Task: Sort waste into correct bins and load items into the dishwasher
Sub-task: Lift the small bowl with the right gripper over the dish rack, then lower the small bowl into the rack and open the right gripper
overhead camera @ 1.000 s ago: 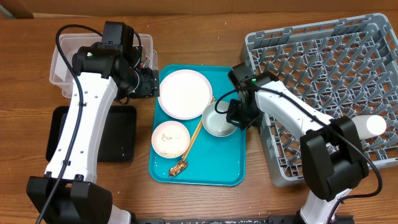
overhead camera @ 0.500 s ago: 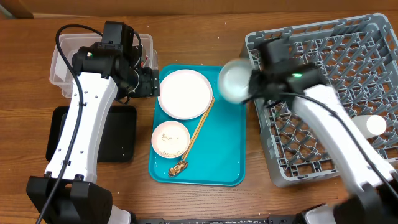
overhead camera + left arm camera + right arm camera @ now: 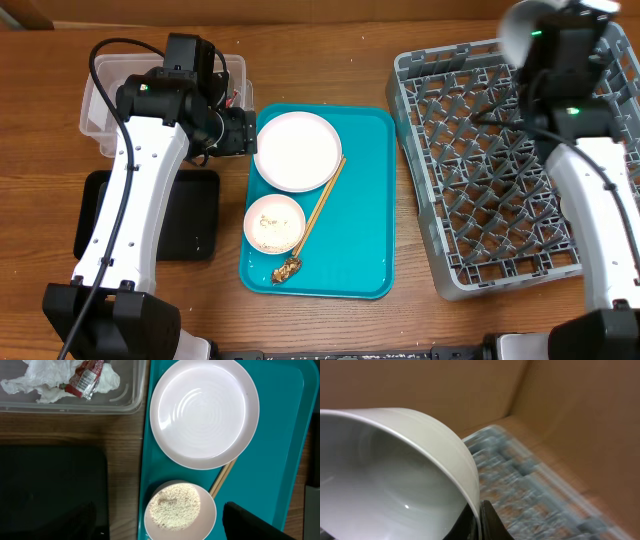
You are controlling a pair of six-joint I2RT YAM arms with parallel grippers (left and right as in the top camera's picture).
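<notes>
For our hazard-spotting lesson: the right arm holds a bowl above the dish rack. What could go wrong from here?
The right gripper pinches the pale bowl only at its rim, tilted, above the grey rack; it may slip onto the pegs.
The chopsticks lie at the plate's edge; lifting the plate might scatter them.
The small bowl holds rice; racking it unemptied could spill grains.

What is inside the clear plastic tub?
A crumpled white napkin and a red-and-white wrapper lie in the tub. The rest of it is cut off in the wrist view and largely covered by the left arm overhead.
</notes>
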